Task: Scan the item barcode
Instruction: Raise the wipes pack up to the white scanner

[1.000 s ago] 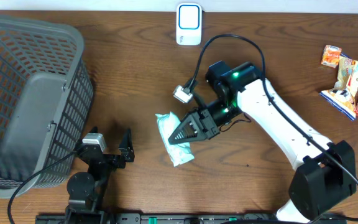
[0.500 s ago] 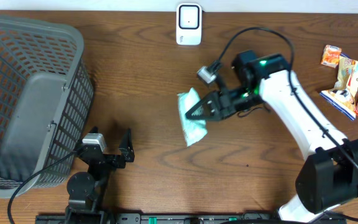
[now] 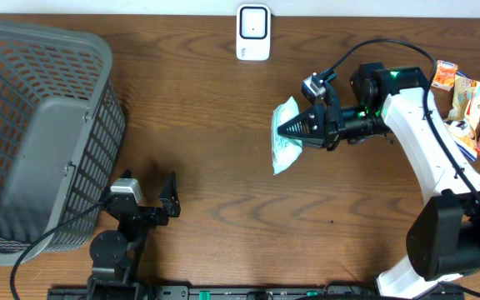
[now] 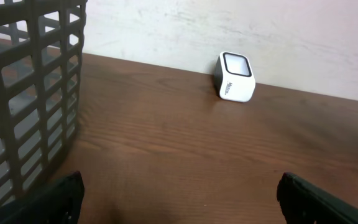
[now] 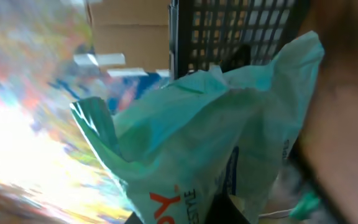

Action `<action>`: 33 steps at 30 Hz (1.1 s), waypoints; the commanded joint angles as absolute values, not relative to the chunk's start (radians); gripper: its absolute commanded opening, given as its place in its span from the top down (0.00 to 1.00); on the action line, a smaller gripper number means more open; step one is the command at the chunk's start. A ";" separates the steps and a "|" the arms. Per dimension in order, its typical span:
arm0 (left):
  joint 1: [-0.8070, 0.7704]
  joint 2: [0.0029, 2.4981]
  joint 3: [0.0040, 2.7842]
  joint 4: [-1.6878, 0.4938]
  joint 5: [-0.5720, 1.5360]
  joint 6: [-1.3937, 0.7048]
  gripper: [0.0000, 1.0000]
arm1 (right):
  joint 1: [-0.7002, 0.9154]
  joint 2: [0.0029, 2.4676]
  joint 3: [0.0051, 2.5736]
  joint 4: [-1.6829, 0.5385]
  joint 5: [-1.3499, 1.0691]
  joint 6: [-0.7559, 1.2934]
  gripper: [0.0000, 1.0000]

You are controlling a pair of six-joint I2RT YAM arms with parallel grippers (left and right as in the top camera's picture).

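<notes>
My right gripper (image 3: 283, 130) is pinched almost fully closed on a pale green packet (image 3: 285, 142), gripping it near its middle. The arm reaches in from the right side of the table (image 3: 207, 100), and its fingers point left. The packet hangs right of the table's middle, with its lower end angled toward the near edge. From above I cannot tell whether it clears the wood.

The white scanner (image 3: 253, 32) stands at the far edge, up and to the left of the packet and well apart from it. In the right wrist view the crumpled packet fills most of the picture, with some red lettering on it. I can't make out a barcode there.

My left gripper (image 3: 148, 190) sits near the front edge, just beside the grey basket (image 3: 40, 125). Its jaws are spread wide with nothing between them. The left wrist view shows both dark fingertips (image 4: 67, 196) at the bottom corners, bare table between them and the scanner straight ahead. A few snack bags (image 3: 469, 104) lie at the far right edge.
</notes>
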State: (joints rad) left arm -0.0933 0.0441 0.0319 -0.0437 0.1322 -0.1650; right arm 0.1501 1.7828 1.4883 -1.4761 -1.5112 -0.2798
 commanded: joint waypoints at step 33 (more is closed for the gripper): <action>-0.089 0.043 0.004 -0.057 0.139 -0.178 0.02 | 0.348 2.331 2.159 -0.320 -0.186 -0.188 0.99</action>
State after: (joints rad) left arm -0.0933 0.0448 0.0319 -0.0433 0.1322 -0.1646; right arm 0.3389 2.2448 1.9938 -0.3000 -0.2493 -0.1669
